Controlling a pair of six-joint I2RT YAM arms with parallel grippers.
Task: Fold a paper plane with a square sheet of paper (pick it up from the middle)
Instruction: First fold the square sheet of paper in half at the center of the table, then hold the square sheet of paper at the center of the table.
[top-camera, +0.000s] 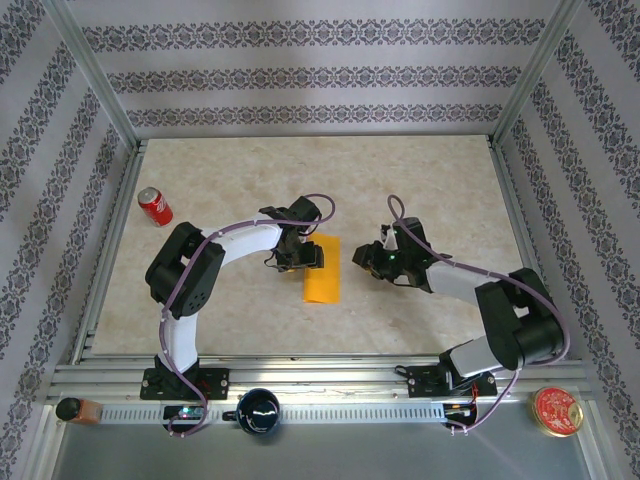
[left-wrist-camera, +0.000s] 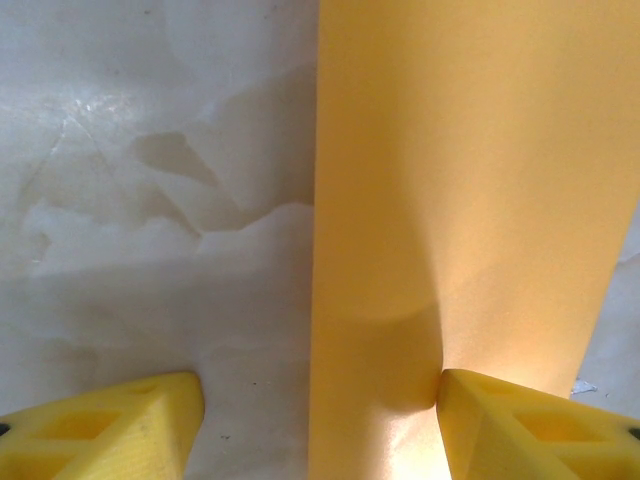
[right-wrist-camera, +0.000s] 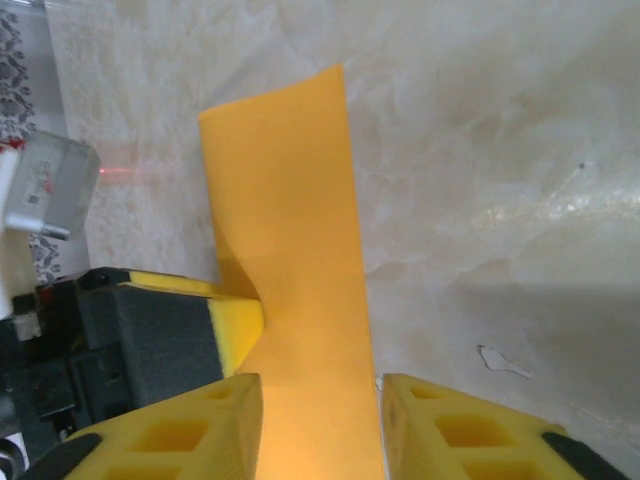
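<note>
Bearing folded paper (top-camera: 322, 270), marbled table (top-camera: 230, 170), damask walls (top-camera: 300, 80)

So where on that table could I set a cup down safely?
The far strip of the beige table, beyond both arms, is bare except the red soda can at its left. The patch between the arm bases is taken by a dark blue mug. The centre is crowded: left gripper and right gripper meet at the folded orange-yellow paper sheet.
</note>
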